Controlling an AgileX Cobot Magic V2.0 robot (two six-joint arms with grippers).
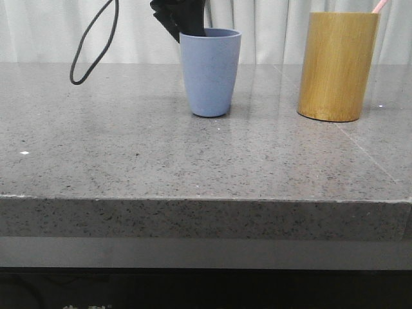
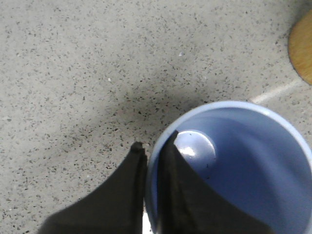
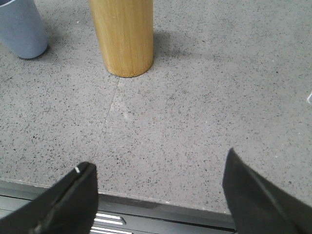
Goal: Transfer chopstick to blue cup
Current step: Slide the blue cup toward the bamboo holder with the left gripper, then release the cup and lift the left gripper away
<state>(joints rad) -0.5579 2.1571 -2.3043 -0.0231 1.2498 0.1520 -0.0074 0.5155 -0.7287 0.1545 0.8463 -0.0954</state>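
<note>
The left gripper [image 2: 153, 146] has its jaws pinched on the near wall of the blue cup [image 1: 210, 72], one finger inside the rim, one outside, rim wedged between them; likely steadying the cup so it won't tip when the stick goes in. The cup's bowl opens just past the inner finger and looks empty, bottom shining bare. In the front view the left arm drops in steeply from above behind the cup, fingertips dipping below the rim, cable looping off beside it.

The chopstick [image 1: 380, 6] is still in the bamboo holder [image 1: 337, 65], pink tip poking over the rim, well apart from the left jaws and beyond the right ones. So the transfer isn't started, by my read.

The right gripper [image 3: 158, 178] sits low at the near edge of the table [image 1: 161, 161], jaws spread wide with nothing between them, holder ahead of the gap, slightly off toward one finger. Next it probably has to rise and reach for that tip
</note>
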